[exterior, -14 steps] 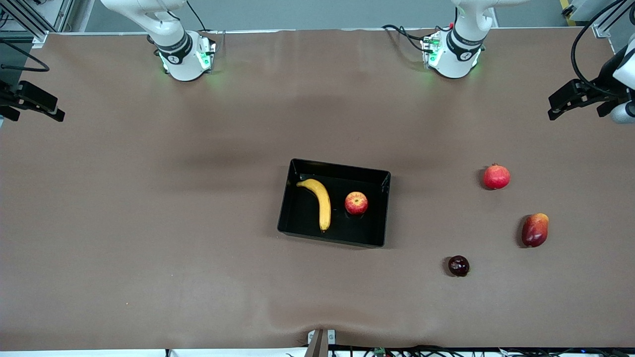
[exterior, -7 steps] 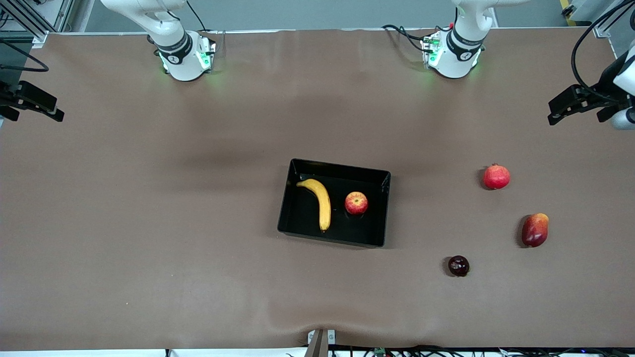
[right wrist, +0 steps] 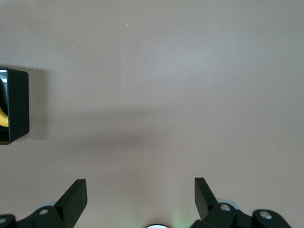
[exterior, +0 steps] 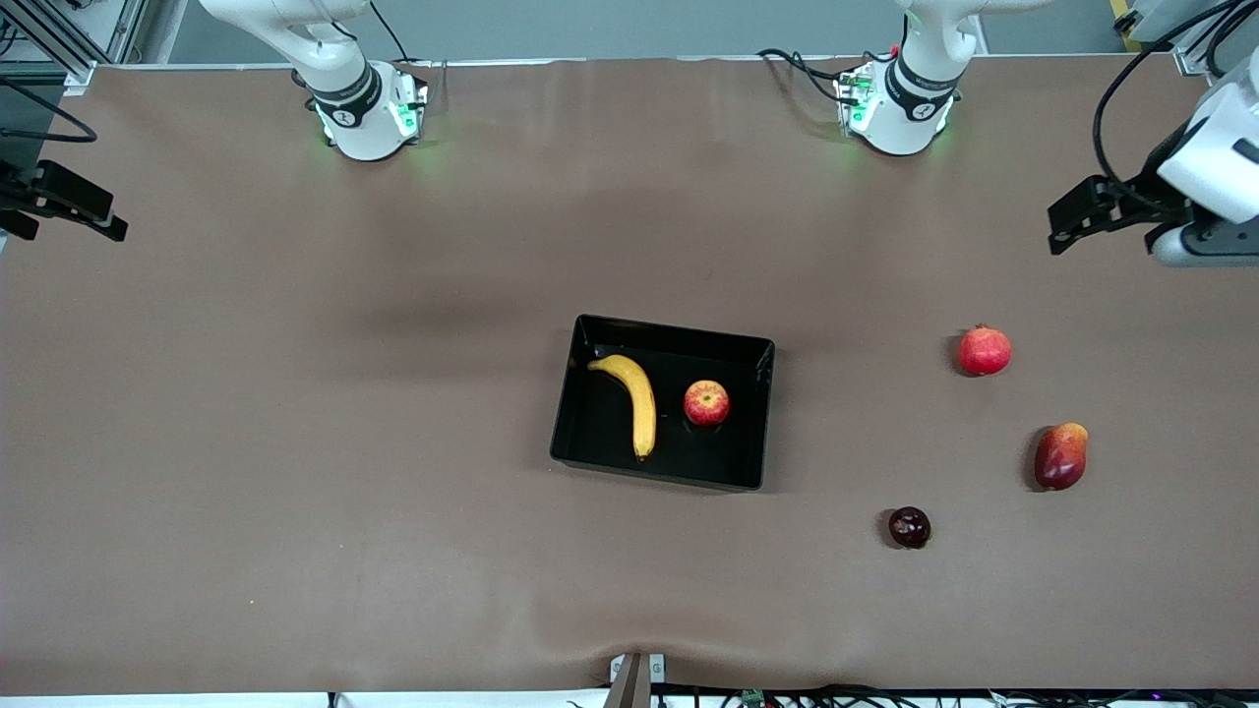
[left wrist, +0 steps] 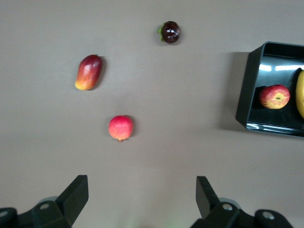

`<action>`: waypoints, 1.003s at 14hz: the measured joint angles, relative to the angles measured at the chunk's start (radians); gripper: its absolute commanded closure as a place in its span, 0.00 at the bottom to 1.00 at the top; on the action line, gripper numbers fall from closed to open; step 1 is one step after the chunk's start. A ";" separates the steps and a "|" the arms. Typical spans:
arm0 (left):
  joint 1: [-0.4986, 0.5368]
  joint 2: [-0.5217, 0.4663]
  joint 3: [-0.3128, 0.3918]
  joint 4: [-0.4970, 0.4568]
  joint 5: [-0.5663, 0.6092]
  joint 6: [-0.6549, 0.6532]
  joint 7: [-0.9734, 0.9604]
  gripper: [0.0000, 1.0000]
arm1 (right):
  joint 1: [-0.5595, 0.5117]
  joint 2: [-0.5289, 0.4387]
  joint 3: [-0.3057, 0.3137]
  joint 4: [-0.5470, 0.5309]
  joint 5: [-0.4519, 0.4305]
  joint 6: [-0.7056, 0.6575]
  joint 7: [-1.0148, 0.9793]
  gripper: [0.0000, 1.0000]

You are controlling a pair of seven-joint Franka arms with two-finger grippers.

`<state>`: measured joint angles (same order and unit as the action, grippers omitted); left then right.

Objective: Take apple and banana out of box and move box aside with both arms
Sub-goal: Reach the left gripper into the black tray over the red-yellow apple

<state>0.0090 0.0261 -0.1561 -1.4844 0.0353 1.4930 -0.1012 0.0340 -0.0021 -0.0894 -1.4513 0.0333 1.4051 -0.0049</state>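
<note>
Brown cloth covers the table (exterior: 295,492), and nearest the front camera a dark plum (exterior: 910,527) is seen, with a mango (exterior: 1060,456) at its two o'clock and a pomegranate (exterior: 985,351) at the mango's eleven o'clock. At mid-table the black box (exterior: 757,413) is set down, and both fruits are still held in it: the banana (exterior: 634,400) lies front to back on the right arm's side, and the apple (exterior: 706,403) sits at the banana's three o'clock, apart from it. Farthest from the front camera, the left gripper (exterior: 1077,211) is held over bare cloth at the pomegranate's one o'clock, its jaws spread and nothing between them. The right gripper (exterior: 59,202) is held over the table's edge at the right arm's end, released as well and waiting. No fruit has been lifted, so the first step is judged to be only starting. Next, a descent over the apple is called for, with the fingers kept clear of the box wall.
</note>
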 measured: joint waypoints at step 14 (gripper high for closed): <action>-0.166 0.248 -0.058 0.003 -0.006 0.139 -0.293 0.00 | 0.000 0.000 0.000 0.000 0.000 0.000 0.000 0.00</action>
<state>-0.1573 0.2742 -0.2142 -1.4811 0.0295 1.6319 -0.3941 0.0341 -0.0021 -0.0891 -1.4514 0.0333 1.4051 -0.0049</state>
